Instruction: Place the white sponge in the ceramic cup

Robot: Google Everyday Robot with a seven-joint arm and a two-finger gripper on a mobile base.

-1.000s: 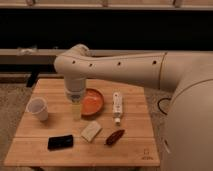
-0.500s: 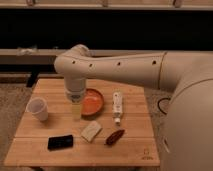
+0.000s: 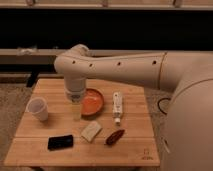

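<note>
The white sponge (image 3: 91,131) lies flat on the wooden table (image 3: 135,145), near the front middle. The ceramic cup (image 3: 38,108) stands upright at the table's left side. My gripper (image 3: 76,111) hangs from the cream arm over the table, just left of the orange bowl, behind and a little left of the sponge, and right of the cup. It holds nothing that I can see.
An orange bowl (image 3: 93,102) sits at the table's middle back. A long white tube (image 3: 117,106) lies right of it. A black phone (image 3: 60,142) lies front left, a dark red object (image 3: 115,137) right of the sponge. My large arm (image 3: 125,70) spans the right.
</note>
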